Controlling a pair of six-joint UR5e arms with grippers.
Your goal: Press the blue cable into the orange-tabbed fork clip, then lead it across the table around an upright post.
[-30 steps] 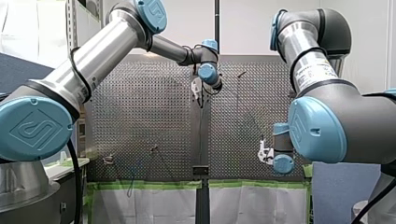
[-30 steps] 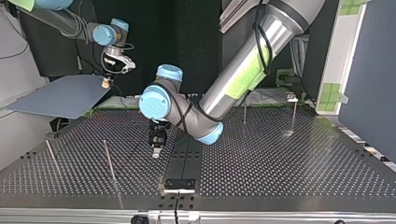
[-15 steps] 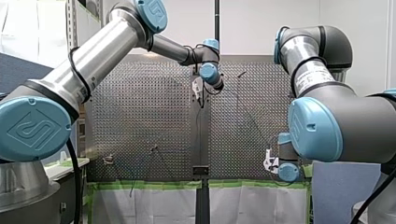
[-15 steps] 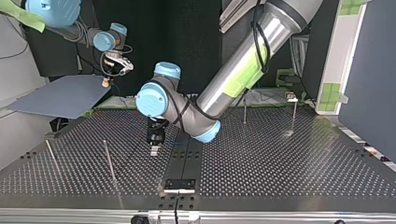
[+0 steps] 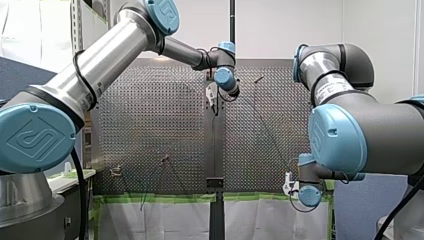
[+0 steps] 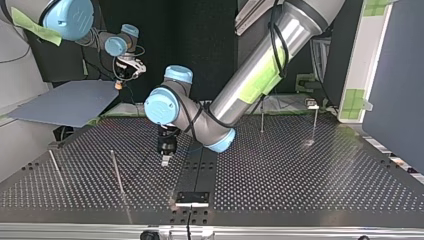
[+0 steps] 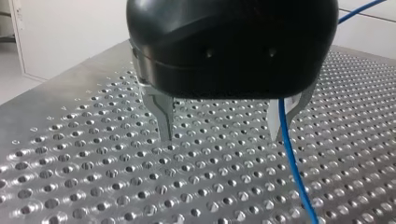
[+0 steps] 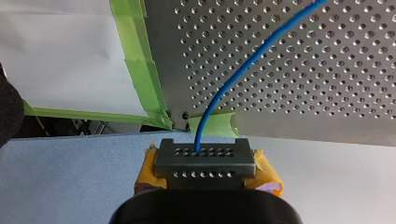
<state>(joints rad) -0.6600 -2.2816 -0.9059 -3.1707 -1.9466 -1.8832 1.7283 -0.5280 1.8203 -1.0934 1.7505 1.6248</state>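
Our right gripper (image 5: 287, 182) has drawn back past the table's (image 5: 150, 125) near right edge, its yellow pads clamped on the blue cable (image 8: 238, 74). That should take up slack, we judge. Our left gripper (image 7: 224, 126) hovers mid-table with fingers (image 7: 163, 116) apart and the cable just beside one, unclamped.

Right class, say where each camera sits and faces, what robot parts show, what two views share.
Front: behind the arms, over the perforated table; both arms show.
Top: across the table, facing both arms.
Left wrist: on my left arm, facing open left tool.
Right wrist: on my right arm, facing right tool.
Both wrists share the blue cable.
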